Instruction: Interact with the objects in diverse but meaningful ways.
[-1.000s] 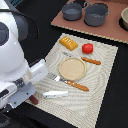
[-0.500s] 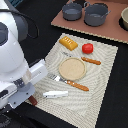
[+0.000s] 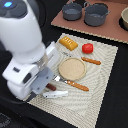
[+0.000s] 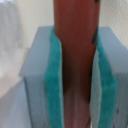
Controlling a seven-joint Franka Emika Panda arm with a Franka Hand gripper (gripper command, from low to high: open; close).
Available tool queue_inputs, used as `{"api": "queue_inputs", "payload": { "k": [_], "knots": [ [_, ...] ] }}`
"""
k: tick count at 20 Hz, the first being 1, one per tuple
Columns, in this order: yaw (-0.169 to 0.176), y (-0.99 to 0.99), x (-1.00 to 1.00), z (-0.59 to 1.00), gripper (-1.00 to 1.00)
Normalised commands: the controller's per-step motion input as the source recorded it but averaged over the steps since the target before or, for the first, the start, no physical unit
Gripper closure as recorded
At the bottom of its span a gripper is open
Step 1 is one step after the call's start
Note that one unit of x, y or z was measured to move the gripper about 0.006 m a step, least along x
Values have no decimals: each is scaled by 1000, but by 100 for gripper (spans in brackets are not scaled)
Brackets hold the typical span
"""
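My gripper is low over the near corner of the striped placemat, at the exterior view's left. In the wrist view its green pads are shut on a reddish-brown sausage stick, which stands between them. A white flat fish-like piece lies just beside the gripper. An orange-handled fork lies along the near side of the tan round plate. A second orange-handled utensil, the red tomato and the yellow-orange bread block lie beyond the plate. The fork is distinguishable.
Two grey pots stand on a brown board at the back. Part of a bowl shows at the exterior view's right edge. The table around the mat is black. My white arm covers the exterior view's left.
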Motion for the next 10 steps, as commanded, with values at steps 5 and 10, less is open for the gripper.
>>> {"api": "queue_inputs", "payload": {
  "k": [5,10],
  "knots": [
    [125,685,614,235,100],
    [51,241,312,-12,100]
  ]
}}
